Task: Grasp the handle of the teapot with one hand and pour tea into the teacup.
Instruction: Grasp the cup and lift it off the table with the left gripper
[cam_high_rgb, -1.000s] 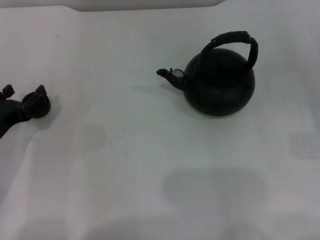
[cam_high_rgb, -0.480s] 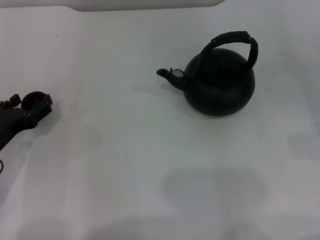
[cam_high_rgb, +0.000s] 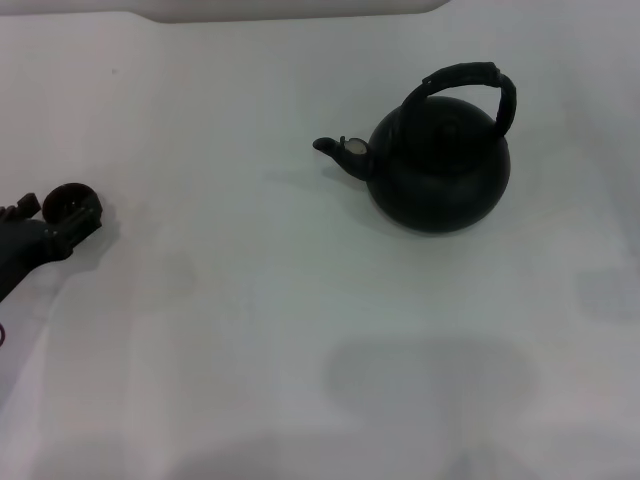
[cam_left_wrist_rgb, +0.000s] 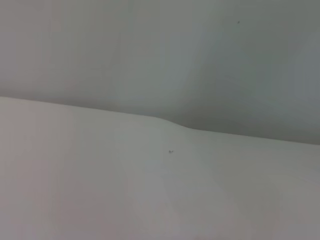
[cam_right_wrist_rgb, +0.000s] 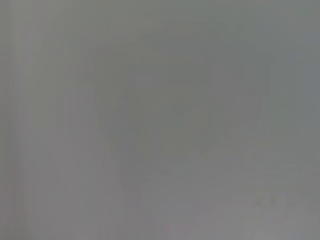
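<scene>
From the head view, the left gripper (cam_high_rgb: 50, 225) sits at the worktop's (cam_high_rgb: 250, 330) left edge, right against the teacup (cam_high_rgb: 72, 203); whether it clenches the cup I cannot tell. The teapot (cam_high_rgb: 440, 170) stands well apart to the gripper's right, spout (cam_high_rgb: 335, 150) aimed toward it, handle (cam_high_rgb: 465, 85) arched and free. The left wrist view shows only bare worktop; the right wrist view shows nothing distinct. Pouring looks unstarted: next, the unseen right gripper must reach that handle.

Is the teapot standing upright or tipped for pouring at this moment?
Upright. The teapot sits flat on the table, handle arched over its top and ungripped, spout toward the robot's left.
</scene>
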